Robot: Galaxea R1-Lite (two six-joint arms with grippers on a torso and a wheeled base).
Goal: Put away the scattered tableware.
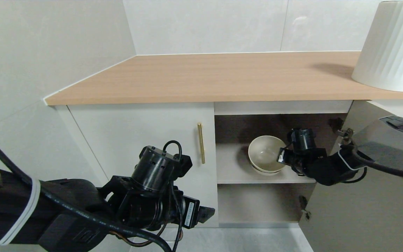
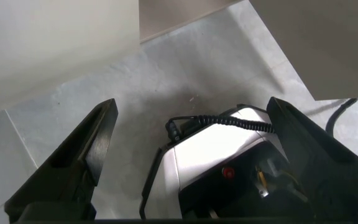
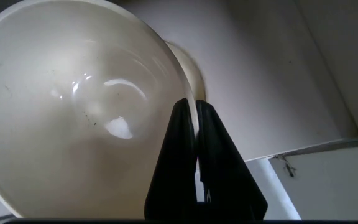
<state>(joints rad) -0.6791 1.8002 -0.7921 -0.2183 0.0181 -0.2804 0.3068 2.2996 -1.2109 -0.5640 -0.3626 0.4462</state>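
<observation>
Nearest, at 7 o'clock in the head view, the left arm lies low and level in front of the cabinet, with the left gripper [image 1: 205, 213] pointing toward 3 o'clock. The left wrist view adds what the head view hides: the left gripper's [image 2: 194, 149] two fingers [image 2: 82, 158] are spread wide with nothing between them, above the pale tiled floor [image 2: 166, 74].

Farther in, the right arm comes from 3 o'clock into the open half of the cabinet. The right gripper [image 1: 281, 157] is clenched on the rim of a cream bowl [image 1: 264, 152]. That bowl tilts toward the camera on the upper shelf [image 1: 233, 169]. In the right wrist view the fingers [image 3: 219, 168] pinch the bowl's [image 3: 73, 124] rim. Past it shows the rim of a second bowl [image 3: 188, 68], so two bowls, the held one sitting in the lower bowl [image 1: 262, 172].

At 9 o'clock of the bowls is one brass handle [image 1: 200, 142] on the closed door [image 1: 135, 140]. The open door [image 1: 362, 203] stands at 4 o'clock. Above, the wooden countertop [image 1: 205, 77] carries one white ribbed container [image 1: 390, 45] at 2 o'clock.
</observation>
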